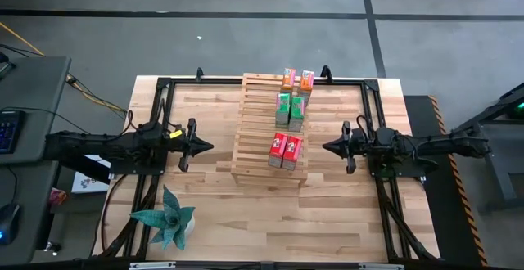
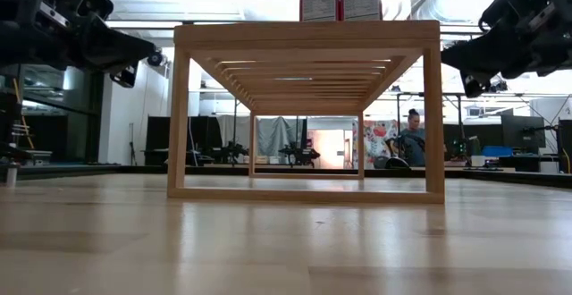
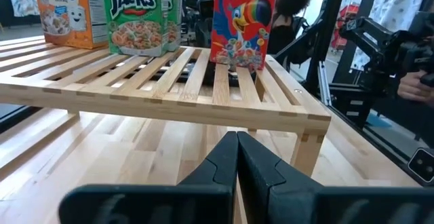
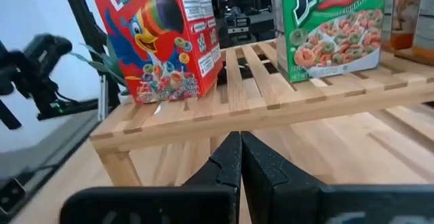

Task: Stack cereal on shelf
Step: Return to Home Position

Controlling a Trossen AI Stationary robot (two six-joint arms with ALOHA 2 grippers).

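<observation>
You have all six cereal boxes standing on the shelf (image 1: 255, 131), in three pairs along its right side. The orange boxes (image 1: 297, 78) are at one end, the green boxes (image 1: 290, 110) are in the middle, and the red boxes (image 1: 286, 150) are at the end level with your grippers. Your left gripper (image 1: 205, 146) hangs above the table (image 1: 344, 213) just left of the shelf. Its fingers are pressed together with nothing between them, tip pointing at the shelf's side. Your right gripper (image 1: 329, 146) mirrors it on the other side, fingers likewise closed and empty, near the red boxes but apart from them. A teal plant (image 1: 168, 218) stands by the table's left corner.
</observation>
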